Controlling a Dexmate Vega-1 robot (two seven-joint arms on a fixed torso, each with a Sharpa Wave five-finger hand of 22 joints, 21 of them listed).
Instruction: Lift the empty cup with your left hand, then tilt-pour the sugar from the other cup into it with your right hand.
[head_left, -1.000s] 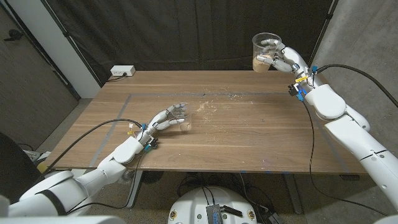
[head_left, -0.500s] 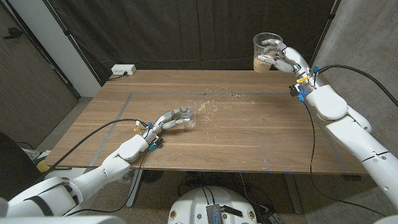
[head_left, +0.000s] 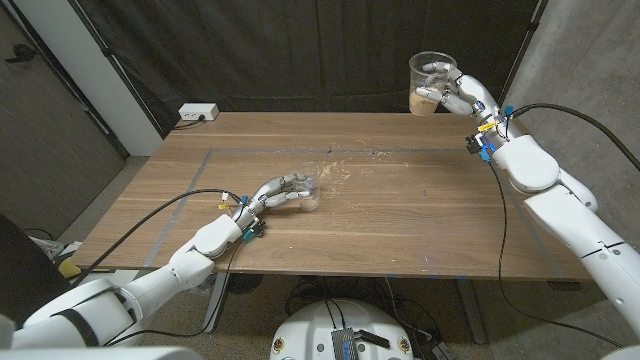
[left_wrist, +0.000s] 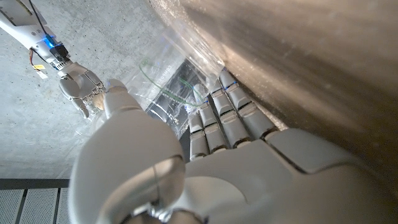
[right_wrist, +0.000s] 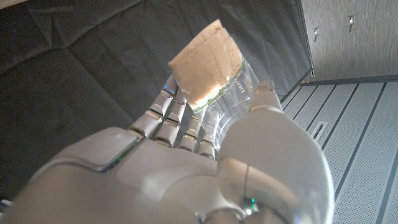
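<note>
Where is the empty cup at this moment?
In the head view the empty cup sits near the table's middle, slightly to the robot's left, with the left hand around it and spilled grains just beyond.

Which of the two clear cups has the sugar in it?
The cup held up in the right hand past the table's far edge; brown sugar fills its bottom. The one at the left hand is empty.
</note>
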